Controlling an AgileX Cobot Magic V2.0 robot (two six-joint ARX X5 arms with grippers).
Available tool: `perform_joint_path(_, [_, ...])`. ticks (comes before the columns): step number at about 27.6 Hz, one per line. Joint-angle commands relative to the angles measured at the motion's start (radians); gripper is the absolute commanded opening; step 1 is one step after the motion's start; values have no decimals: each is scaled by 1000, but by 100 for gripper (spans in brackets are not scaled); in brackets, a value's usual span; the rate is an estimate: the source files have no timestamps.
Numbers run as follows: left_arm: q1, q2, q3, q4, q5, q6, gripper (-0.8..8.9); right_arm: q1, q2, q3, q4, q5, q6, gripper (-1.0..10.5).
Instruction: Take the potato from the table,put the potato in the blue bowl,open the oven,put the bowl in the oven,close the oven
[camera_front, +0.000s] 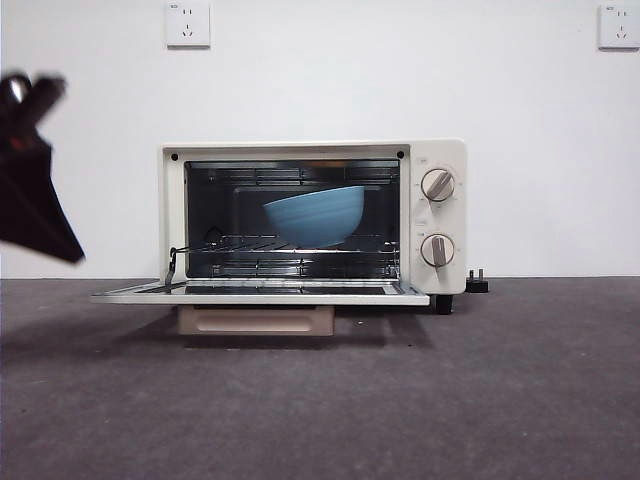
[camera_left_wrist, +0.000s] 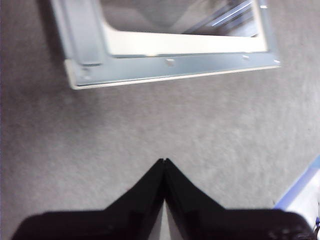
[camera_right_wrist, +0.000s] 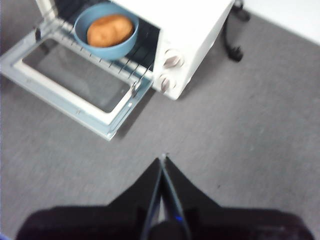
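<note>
Both claws closed, empty, hanging over bare desk in front of the open oven.
Left claw (camera_left_wrist: 164, 162) near the dropped door's (camera_left_wrist: 170, 65) corner edge; right claw (camera_right_wrist: 163, 160) well apart from oven (camera_right_wrist: 190, 30); potato (camera_right_wrist: 110, 30) in blue bowl (camera_front: 315, 215) on rack; desk (camera_front: 500, 400).

The oven (camera_front: 312, 222) stands on the table (camera_front: 320, 400) with its door (camera_front: 260, 292) dropped flat and level, the beige bar handle (camera_front: 256, 320) hanging beneath its front edge. Inside, the blue bowl (camera_front: 314, 216) sits on the wire rack (camera_front: 290, 245), tilted with its rim higher toward the right. Two round knobs (camera_front: 437, 217) sit one above the other on the right panel. A dark, blurred arm (camera_front: 30, 175) shows at the left edge, well apart from the oven.
</note>
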Motion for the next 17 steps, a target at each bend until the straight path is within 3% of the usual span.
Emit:
perform_joint_path(1, [10,86,-5,51,2,-64,-8,-24,-83,-84,32,-15,-18,-12])
perform_joint_path(7, [23,227,-5,200,3,-228,-8,-51,-261,-224,4,-23,-10,-12])
perform_joint_path(13, [41,295,-4,312,-51,-363,-8,-51,-365,-233,-71,-23,66,-12])
perform_joint_path(17, [52,348,-4,341,5,-377,-8,-51,-427,-233,-108,-21,104,-12])
